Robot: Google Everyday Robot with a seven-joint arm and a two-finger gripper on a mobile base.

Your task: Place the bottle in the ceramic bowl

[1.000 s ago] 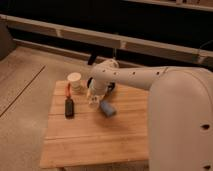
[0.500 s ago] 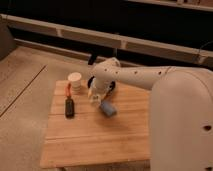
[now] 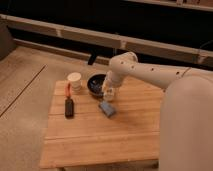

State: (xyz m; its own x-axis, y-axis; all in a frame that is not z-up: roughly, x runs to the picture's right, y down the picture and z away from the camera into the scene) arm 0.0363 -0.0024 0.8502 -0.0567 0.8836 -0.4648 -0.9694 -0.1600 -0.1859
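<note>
The dark glossy ceramic bowl (image 3: pixel 95 83) sits at the back of the wooden table (image 3: pixel 100 135). My gripper (image 3: pixel 107 92) hangs just right of the bowl's rim, pointing down. It is shut with no bottle in it, a little above the tabletop, beside the bowl and not inside it. My white arm reaches in from the right and hides part of the bowl's right edge.
A cream round cup (image 3: pixel 74 81) stands left of the bowl. A flat blue block (image 3: pixel 106 108) lies just in front of the gripper. A dark brush with an orange handle (image 3: pixel 69 104) lies at the left. The floor drops away around the table's edges.
My arm and gripper have shifted right, uncovering the bowl. The cup, block and brush have not moved.
</note>
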